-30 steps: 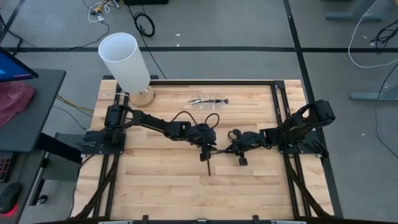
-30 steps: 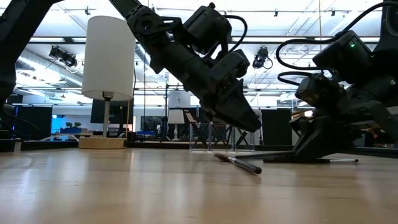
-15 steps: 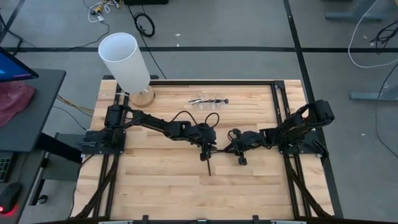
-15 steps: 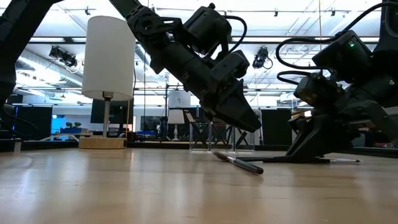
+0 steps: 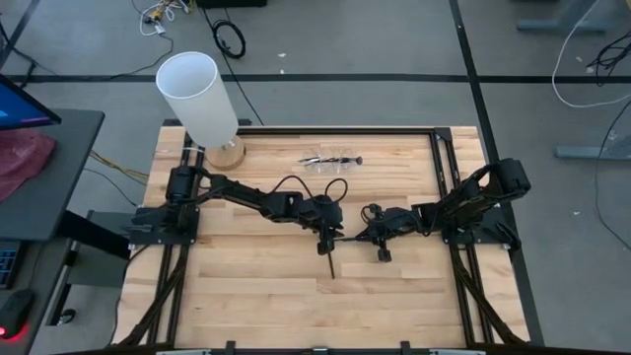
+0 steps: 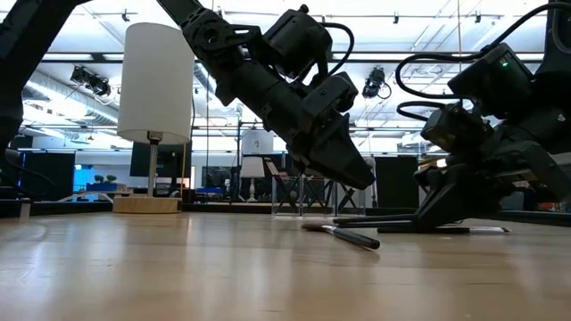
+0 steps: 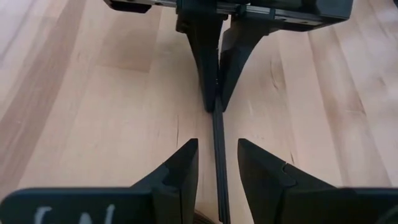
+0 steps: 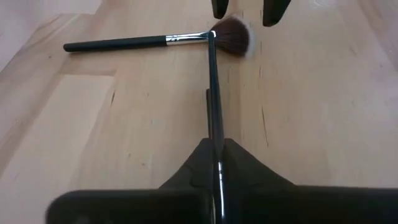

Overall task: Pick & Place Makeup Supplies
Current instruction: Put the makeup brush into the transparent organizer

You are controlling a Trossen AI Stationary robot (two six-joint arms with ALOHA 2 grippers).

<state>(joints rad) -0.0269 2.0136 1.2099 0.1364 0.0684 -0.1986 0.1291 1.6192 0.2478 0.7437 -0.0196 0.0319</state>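
You've got right end effector (image 8: 214, 163) clamped on one thin brush (image 8: 211, 93), left end effector (image 7: 217, 163) apart around it mid-counter; some brushes in the clear holder, another still loose.

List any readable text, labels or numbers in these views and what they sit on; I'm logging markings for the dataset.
Left claw: white marks on its near body, cut off by the picture's edge, unreadable.
Brushes, lamp, table, right claw: no text seen.
Screen beside the table: blue only, nothing legible.
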